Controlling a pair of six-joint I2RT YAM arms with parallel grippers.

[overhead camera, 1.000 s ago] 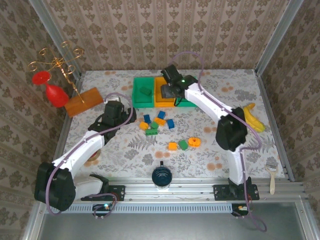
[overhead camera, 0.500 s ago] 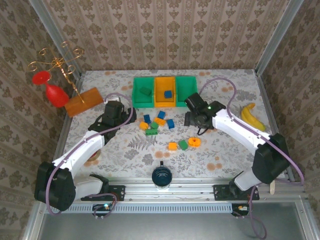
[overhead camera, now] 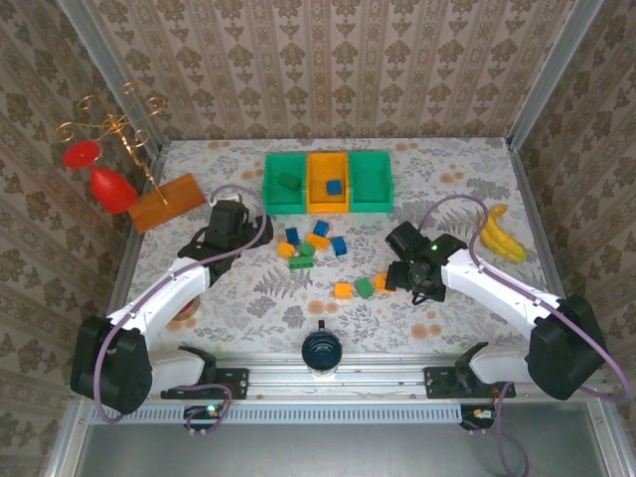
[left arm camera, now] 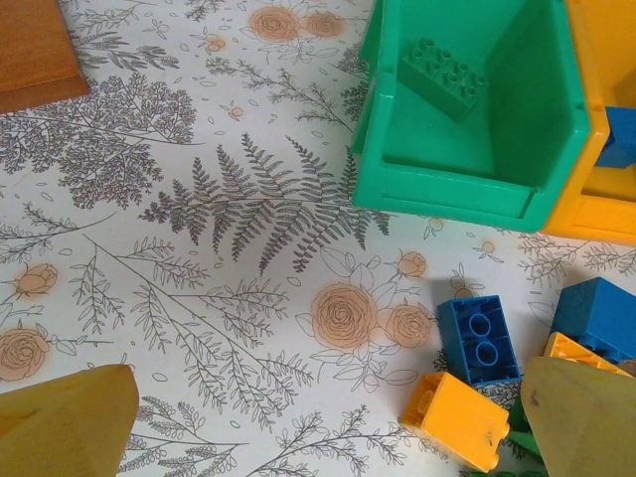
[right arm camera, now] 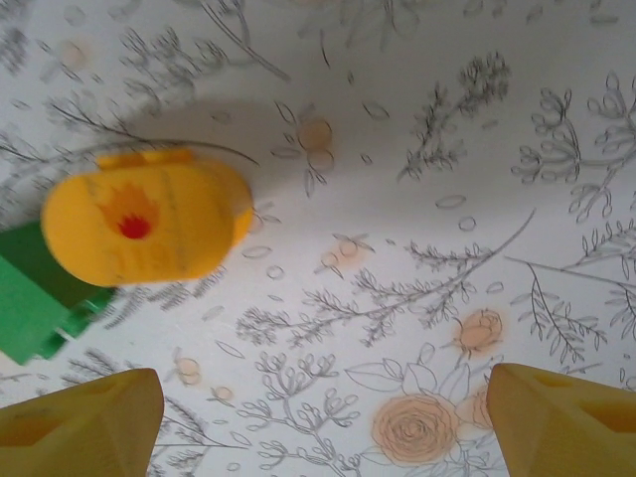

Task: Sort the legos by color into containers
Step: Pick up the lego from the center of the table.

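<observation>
Right wrist: round yellow lego [right arm camera: 144, 224] bears red flame mark [right arm camera: 129, 215].

The containers [overhead camera: 371, 207] are set near the table's [overhead camera: 258, 298] far edge; legos [overhead camera: 317, 240] are scattered centrally, a banana [overhead camera: 500, 238] rightward.

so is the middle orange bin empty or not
Not empty. The orange bin has one blue lego lying inside it, plain in the top view; the left wrist view also shows blue inside its wall.
</observation>
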